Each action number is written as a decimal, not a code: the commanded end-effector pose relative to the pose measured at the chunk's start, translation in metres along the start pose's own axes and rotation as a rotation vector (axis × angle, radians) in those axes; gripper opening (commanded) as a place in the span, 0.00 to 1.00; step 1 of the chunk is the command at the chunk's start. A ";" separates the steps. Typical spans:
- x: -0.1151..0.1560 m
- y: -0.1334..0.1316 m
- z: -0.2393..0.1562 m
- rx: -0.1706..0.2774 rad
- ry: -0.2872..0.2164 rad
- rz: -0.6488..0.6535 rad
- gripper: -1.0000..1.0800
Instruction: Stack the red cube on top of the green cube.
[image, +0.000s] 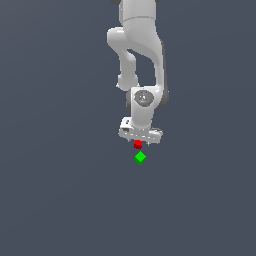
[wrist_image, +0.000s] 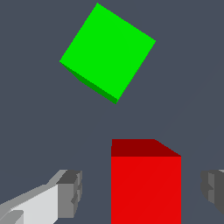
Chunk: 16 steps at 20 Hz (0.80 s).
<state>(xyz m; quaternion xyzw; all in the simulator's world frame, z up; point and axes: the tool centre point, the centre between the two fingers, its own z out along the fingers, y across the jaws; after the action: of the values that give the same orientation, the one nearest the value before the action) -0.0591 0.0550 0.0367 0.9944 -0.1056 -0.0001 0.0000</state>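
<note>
Exterior view: set well back from the arm (image: 137, 60) and high, looking down on the grey worktop (image: 50, 200), far enough off that the cubes showed as specks under the hand (image: 140, 138). Arm hung in from the top edge, base cut off by the frame.

Wrist view: rode on the wrist, close in, faced along the hand (wrist_image: 139, 192) past its fingertips (wrist_image: 70, 192) to the worktop (wrist_image: 30, 109); cubes filled much of the frame.

Shared by both: red cube (image: 138, 145) (wrist_image: 145, 188) between the fingers, green cube (image: 140, 157) (wrist_image: 107, 50) just beyond it, apart, turned as a diamond, plus the bare worktop around them.
</note>
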 end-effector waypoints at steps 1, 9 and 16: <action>0.000 0.000 0.010 0.000 0.000 0.000 0.96; 0.001 0.000 0.017 0.000 0.000 0.000 0.00; 0.001 0.000 0.017 0.000 0.000 0.000 0.00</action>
<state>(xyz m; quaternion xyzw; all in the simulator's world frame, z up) -0.0585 0.0554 0.0204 0.9944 -0.1052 -0.0001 -0.0001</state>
